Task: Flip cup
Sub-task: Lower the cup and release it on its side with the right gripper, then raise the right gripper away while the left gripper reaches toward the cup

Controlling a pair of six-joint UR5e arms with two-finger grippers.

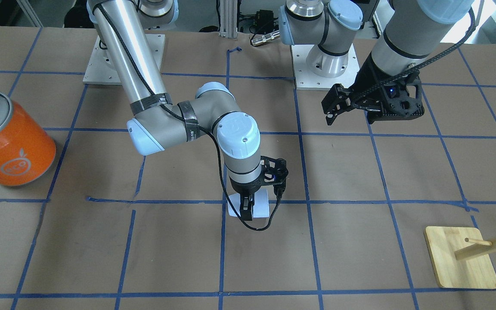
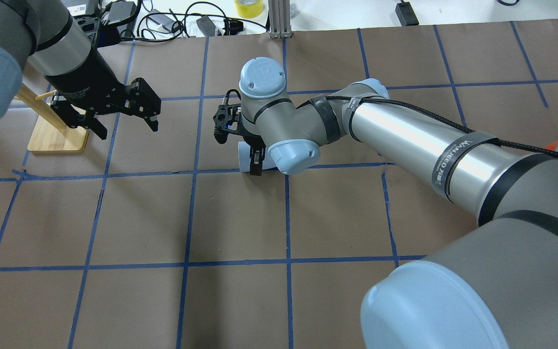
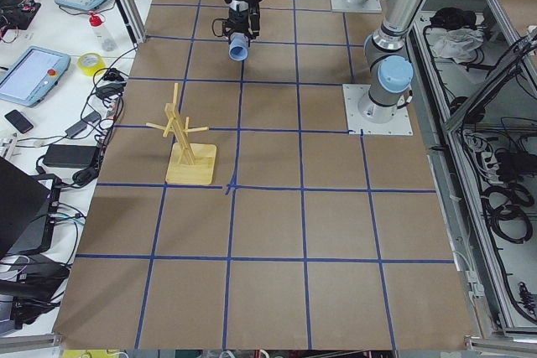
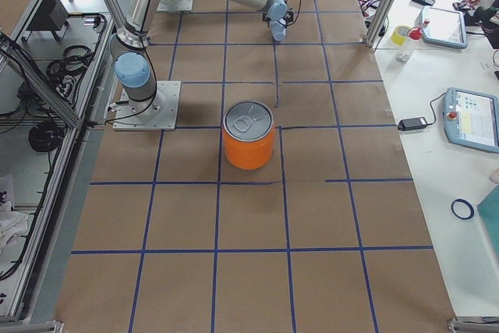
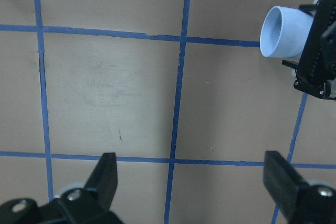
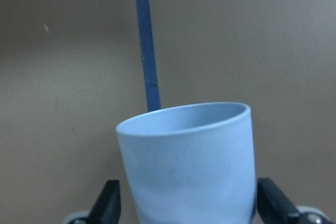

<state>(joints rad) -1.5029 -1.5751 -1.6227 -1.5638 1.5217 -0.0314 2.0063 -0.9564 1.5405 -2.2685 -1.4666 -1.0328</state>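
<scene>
Cup (image 5: pixel 281 31) sits between the fingers of my right gripper (image 1: pixel 246 206), which are opening to let it go. It's on its side, axis abt level w/ the desk (image 1: pixel 360 241). In the left wrist view it's at the upper right of the frame, open mouth turned toward frame left. In the front-facing view it's a bit below centre, mostly hidden under my wrist. Can't tell whether it's brushing the desk or hanging just clear of it.

My left gripper (image 5: pixel 191 169) is spread wide w/ nothing in it, hovering well apart from the cup, upper left in the overhead view and near the wooden rack (image 3: pixel 186 136). The orange can (image 1: pixel 9 137) is far off at the left edge of the front-facing view, not involved.

Progress, as I judge it:
- Grasp is done and the cup is being let go
- Cup is neither mouth-up nor mouth-down, so the flip is prob abt halfway
- Next: finish opening up and back off
- Which end should land on the desk I can't say from these views
</scene>
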